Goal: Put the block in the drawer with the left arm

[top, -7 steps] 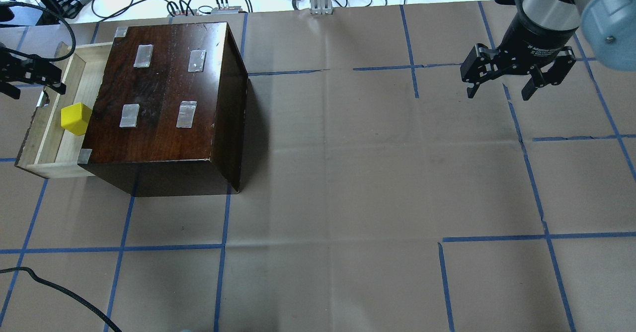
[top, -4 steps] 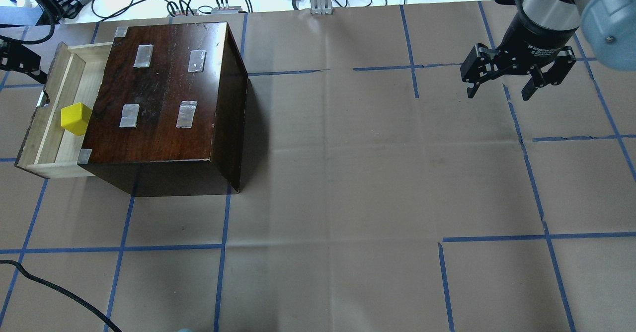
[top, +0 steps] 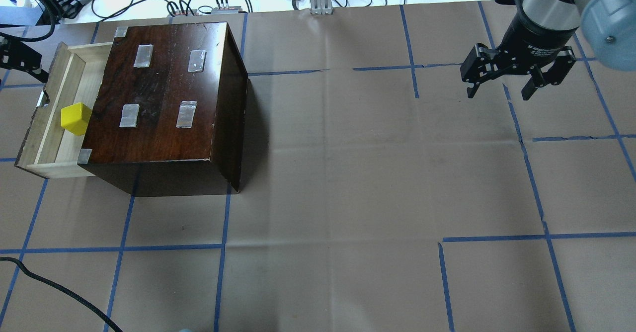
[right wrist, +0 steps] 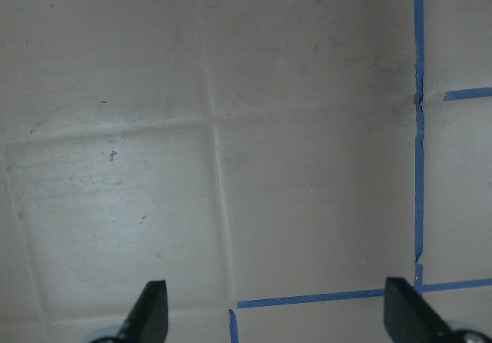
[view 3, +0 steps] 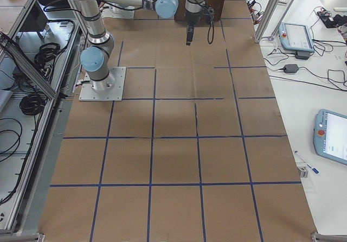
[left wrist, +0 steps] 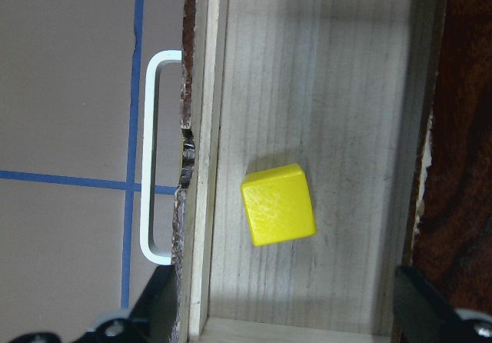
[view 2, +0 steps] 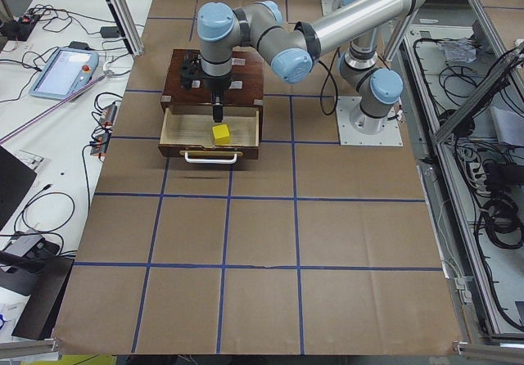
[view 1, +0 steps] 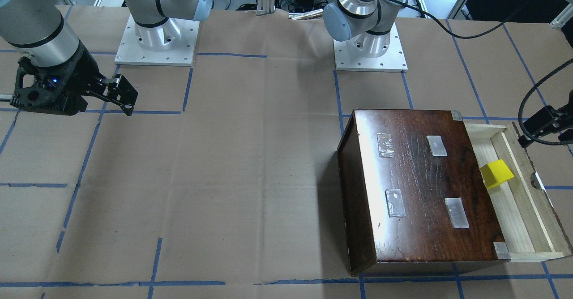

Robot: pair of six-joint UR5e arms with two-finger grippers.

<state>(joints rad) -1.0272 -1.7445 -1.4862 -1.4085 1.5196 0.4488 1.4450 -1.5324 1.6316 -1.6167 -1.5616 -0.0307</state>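
The yellow block (top: 75, 119) lies on the pale floor of the open drawer (top: 62, 145), apart from both grippers. It also shows in the front view (view 1: 496, 173) and the left wrist view (left wrist: 278, 204). The drawer sticks out of the dark-brown box (top: 164, 88). My left gripper (top: 22, 62) is open and empty at the view's left edge, raised above the drawer's far end. In the left wrist view its fingertips (left wrist: 157, 308) stand wide apart above the drawer floor (left wrist: 330, 89). My right gripper (top: 499, 92) is open and empty over bare paper, far right.
A white handle (left wrist: 150, 158) sits on the drawer's dark front. Cables and boxes (top: 208, 1) lie along the table's back edge. A black cable (top: 49, 287) trails at the front left. Blue tape lines (top: 323, 71) grid the brown paper.
My left gripper has risen a little straight up, still above the drawer. The block stays in the drawer. The right gripper has hardly moved.
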